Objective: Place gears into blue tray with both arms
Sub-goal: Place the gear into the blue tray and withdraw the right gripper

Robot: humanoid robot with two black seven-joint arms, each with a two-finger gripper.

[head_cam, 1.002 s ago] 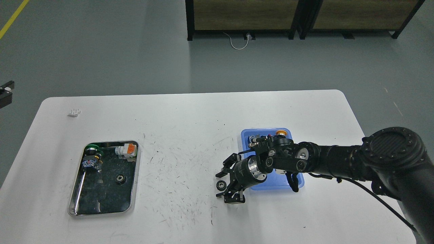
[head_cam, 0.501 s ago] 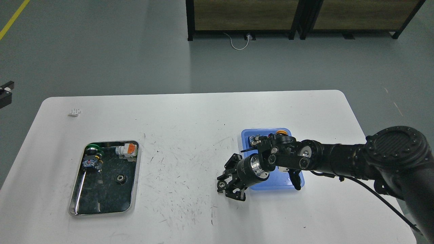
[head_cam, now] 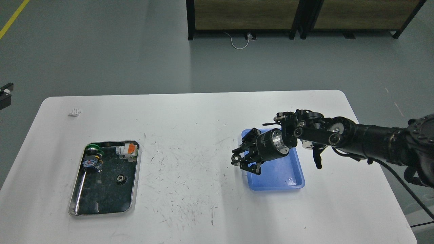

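My right gripper [head_cam: 238, 158] hangs above the table at the left rim of the blue tray [head_cam: 278, 174], shut on a small black gear [head_cam: 235, 158] with a shiny hub. The right arm reaches in from the right and hides the tray's far end. A second gear [head_cam: 120, 178] lies on the dark floor of the steel tray [head_cam: 73, 205] at the left. Only a small black part of my left arm [head_cam: 5, 95] shows at the left edge, off the table, and its fingers cannot be told apart.
The steel tray also holds push-button switches: one with a green cap [head_cam: 91, 147], one with an orange part [head_cam: 130, 149] and one with blue [head_cam: 89, 164]. A small white piece [head_cam: 74, 112] lies at the table's far left. Dark cabinets stand on the floor behind.
My right gripper closed on the gear that lay on the table, lifted it, and moved up and to the right, to the blue tray's left rim.
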